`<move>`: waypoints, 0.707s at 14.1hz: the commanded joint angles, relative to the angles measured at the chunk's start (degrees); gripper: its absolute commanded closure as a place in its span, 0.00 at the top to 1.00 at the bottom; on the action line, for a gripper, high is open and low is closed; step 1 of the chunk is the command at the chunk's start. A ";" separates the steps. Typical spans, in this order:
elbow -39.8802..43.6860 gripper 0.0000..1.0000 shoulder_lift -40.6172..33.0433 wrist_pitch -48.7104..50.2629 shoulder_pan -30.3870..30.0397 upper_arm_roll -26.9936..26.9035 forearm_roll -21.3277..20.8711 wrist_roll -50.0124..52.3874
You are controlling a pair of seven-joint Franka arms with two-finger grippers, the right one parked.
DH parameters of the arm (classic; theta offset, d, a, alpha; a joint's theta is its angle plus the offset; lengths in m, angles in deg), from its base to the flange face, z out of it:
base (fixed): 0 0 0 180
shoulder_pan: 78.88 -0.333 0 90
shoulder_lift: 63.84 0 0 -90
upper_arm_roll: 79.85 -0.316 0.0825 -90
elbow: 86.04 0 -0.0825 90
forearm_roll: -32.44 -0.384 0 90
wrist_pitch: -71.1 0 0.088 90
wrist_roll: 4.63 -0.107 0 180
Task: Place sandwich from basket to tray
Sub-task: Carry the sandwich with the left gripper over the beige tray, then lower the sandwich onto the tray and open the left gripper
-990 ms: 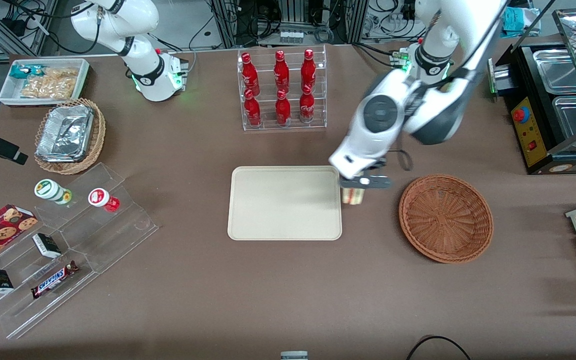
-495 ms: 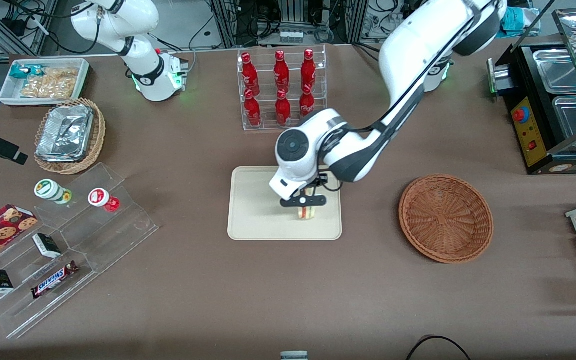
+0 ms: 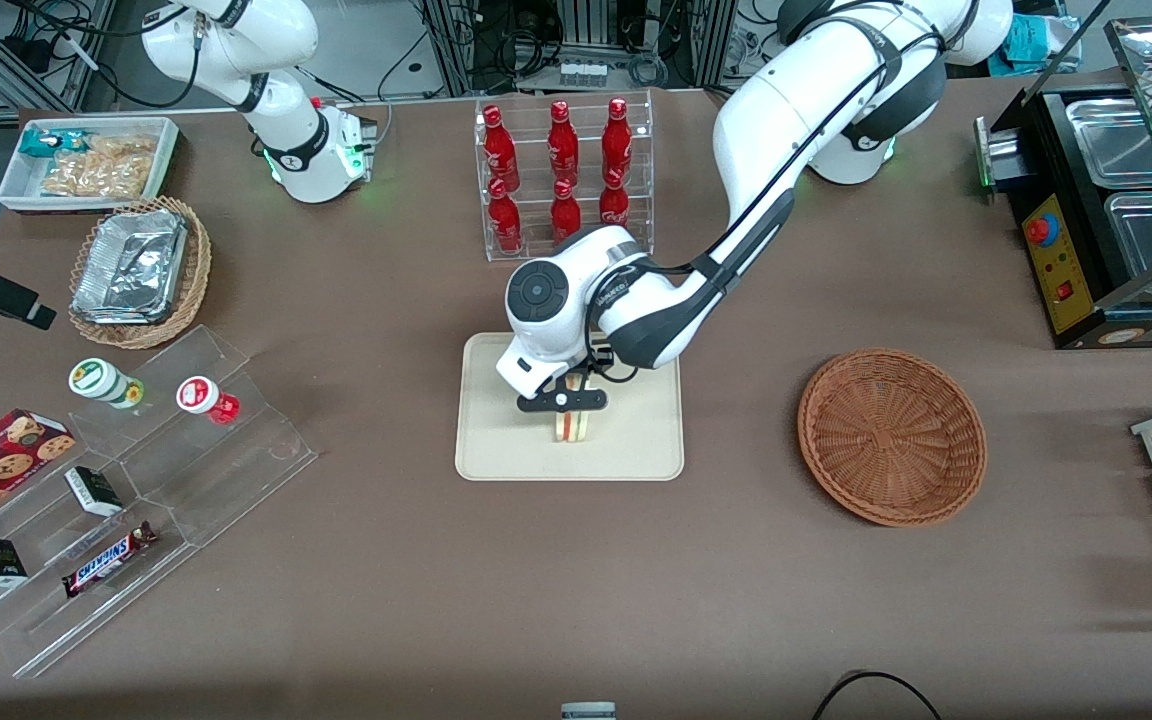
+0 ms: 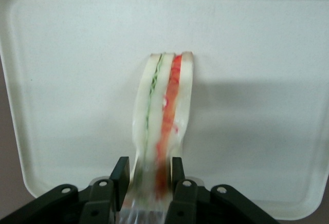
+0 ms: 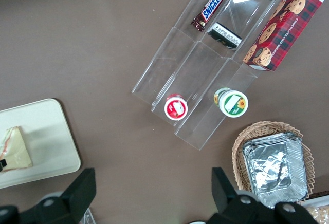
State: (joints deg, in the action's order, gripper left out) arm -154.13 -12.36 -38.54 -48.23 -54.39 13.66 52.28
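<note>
While opening around the sandwich, end effector sits low over the tray | sandwich stands on edge above tray's middle, contact unclear | basket apart, toward working arm's end of bench.

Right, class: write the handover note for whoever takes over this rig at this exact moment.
Gripper: over the tray, opening around the sandwich, which is edge-on.
Sandwich: out of the basket, above the middle of the tray; whether its lower edge touches the tray cannot be told.
Basket: holds nothing, sits toward the working arm's end of the table.
Done: pick and carry across.
Left: lower if needed, finish opening the fingers, lift the arm clear.
</note>
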 commanded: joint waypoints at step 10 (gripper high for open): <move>2.18 1.00 -17.35 19.00 -7.77 -3.66 0.93 3.14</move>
State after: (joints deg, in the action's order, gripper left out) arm -149.26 -23.16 -23.84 -51.60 -57.92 11.77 57.14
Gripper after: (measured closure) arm 0.000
